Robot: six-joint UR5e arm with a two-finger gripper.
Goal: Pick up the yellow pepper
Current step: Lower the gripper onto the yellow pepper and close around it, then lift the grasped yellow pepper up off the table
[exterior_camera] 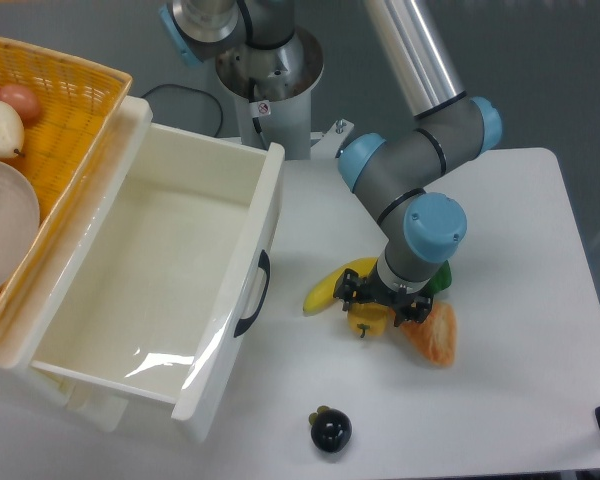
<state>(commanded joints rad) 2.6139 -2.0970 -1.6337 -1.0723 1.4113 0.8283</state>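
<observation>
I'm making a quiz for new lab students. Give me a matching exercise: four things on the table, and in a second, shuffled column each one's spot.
1. yellow pepper
2. banana
3. orange-brown piece of bread
4. dark round fruit

a. alone near the table's front edge
b. right of the gripper
c. directly under the gripper
d. between the gripper and the white drawer

Pairs: 1-c, 2-d, 3-b, 4-a

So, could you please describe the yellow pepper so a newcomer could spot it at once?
Look on the white table, right of the open drawer, directly under the gripper. The yellow pepper is the stubby deep-yellow one, between the longer, paler banana and the orange-brown piece of bread.
</observation>
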